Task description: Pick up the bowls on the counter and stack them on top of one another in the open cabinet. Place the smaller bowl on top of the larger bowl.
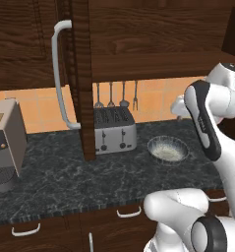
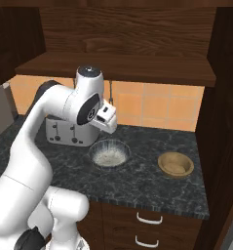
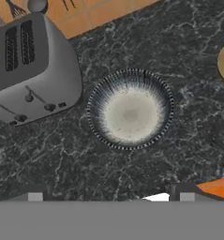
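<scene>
Dark marbled counter [image 3: 146, 37] in a rendered kitchen, with your gripper [image 3: 111, 196] hanging open above the larger bowl [image 3: 130, 108].

You are looking straight down: the larger bowl is sitting just beside the toaster [image 3: 29, 70], directly ahead of the two spread fingertips, round, so no grasp axis is favoured. The smaller bowl [image 2: 175, 163] is lying further from the toaster, past the larger one, and is getting cut off at the hand view's edge. The cabinet [image 2: 123, 66] shelf is waiting above the toaster, its back in shadow.

Dark marbled stone surface [image 3: 132, 178], brushed metal toaster [image 3: 33, 70], matt speckled bowl [image 3: 130, 108], plain tan bowl [image 2: 175, 164], grained wood cabinet [image 2: 137, 44].
</scene>
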